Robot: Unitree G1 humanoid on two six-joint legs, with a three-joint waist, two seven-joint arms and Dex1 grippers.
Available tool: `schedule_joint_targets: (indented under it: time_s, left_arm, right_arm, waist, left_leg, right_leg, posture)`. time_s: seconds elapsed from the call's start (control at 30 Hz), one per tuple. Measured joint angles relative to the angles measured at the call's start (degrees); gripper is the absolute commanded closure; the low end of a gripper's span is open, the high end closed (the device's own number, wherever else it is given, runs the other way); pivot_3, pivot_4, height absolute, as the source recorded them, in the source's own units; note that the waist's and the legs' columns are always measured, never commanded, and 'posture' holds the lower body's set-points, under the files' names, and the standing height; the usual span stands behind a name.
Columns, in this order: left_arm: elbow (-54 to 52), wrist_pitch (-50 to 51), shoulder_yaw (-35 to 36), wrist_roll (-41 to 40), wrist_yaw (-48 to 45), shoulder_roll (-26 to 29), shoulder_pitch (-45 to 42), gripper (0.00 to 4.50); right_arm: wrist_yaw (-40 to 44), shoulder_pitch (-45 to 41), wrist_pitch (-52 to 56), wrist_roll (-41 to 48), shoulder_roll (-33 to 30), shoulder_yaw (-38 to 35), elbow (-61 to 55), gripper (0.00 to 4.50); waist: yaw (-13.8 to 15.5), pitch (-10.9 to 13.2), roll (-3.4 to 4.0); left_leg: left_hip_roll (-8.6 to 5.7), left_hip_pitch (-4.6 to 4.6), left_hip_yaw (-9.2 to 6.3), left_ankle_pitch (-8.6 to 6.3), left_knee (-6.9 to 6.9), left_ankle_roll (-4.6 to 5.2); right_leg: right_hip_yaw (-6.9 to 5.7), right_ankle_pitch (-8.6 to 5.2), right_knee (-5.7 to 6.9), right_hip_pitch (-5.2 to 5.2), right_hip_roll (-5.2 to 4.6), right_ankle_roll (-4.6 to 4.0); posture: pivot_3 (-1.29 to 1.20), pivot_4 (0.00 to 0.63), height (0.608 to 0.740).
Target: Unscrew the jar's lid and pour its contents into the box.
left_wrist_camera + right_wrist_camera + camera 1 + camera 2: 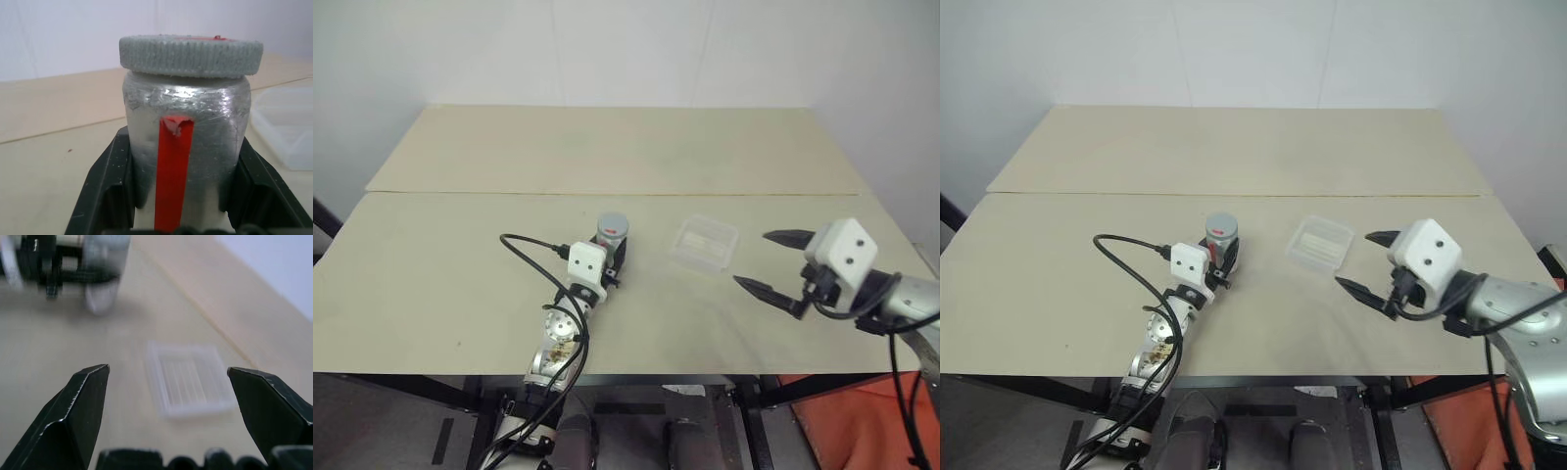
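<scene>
The jar (613, 238) stands upright near the table's middle, silvery with a vertical red stripe (172, 171), and its grey ribbed lid (190, 54) sits on top. My left gripper (614, 252) is shut on the jar's body, one black finger (108, 191) on each side below the lid. The clear shallow box (705, 244) lies just to the right of the jar. My right gripper (754, 259) hovers open to the right of the box, pointing left toward it, with nothing between its fingers (88, 401). From the right wrist, the box (188, 379) lies ahead and the jar (105, 284) beyond it.
The pale table (460, 294) has a seam (460, 193) across its far half and a front edge close to me. A black cable (533, 257) loops over my left wrist. An orange object (847, 421) sits below the table at the right.
</scene>
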Motion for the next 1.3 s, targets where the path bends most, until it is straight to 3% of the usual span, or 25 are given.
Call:
schedule_joint_targets:
  time_s: [0.17,0.37,1.3]
  left_arm:
    - [-6.21,3.25,-1.86,-4.74,-10.11,4.05,-0.37,2.58]
    - [-7.9,4.0,-4.41,-4.91,-13.92,4.99,0.63,2.58]
    - [-9.29,4.06,-5.87,-3.54,-12.25,1.51,3.22,2.58]
  right_arm:
    - [-11.34,-6.54,4.99,-0.24,12.88,11.05,-1.27,0.0]
    - [-18.29,-10.24,5.35,-2.23,21.84,18.08,-1.49,0.0]
    - [-19.41,-10.56,5.26,-3.9,22.91,20.82,1.13,0.0]
  waist:
    - [-0.11,-0.01,0.02]
    - [0.06,-0.02,0.04]
    - [-0.42,-0.02,0.04]
  left_leg:
    - [0.01,-0.02,0.0,0.01,-0.03,-0.01]
    - [-0.01,-0.04,-0.02,0.01,-0.01,-0.01]
    - [0.01,-0.04,-0.1,0.01,-0.03,0.0]
  right_leg:
    - [-0.01,0.0,-0.01,-0.03,0.01,0.0]
    - [-0.02,0.0,0.01,-0.04,-0.01,0.0]
    - [-0.05,0.0,-0.01,-0.05,0.0,0.0]
  posture:
    - [0.0,0.15,0.74]
    - [0.0,0.15,0.74]
    - [0.0,0.15,0.74]
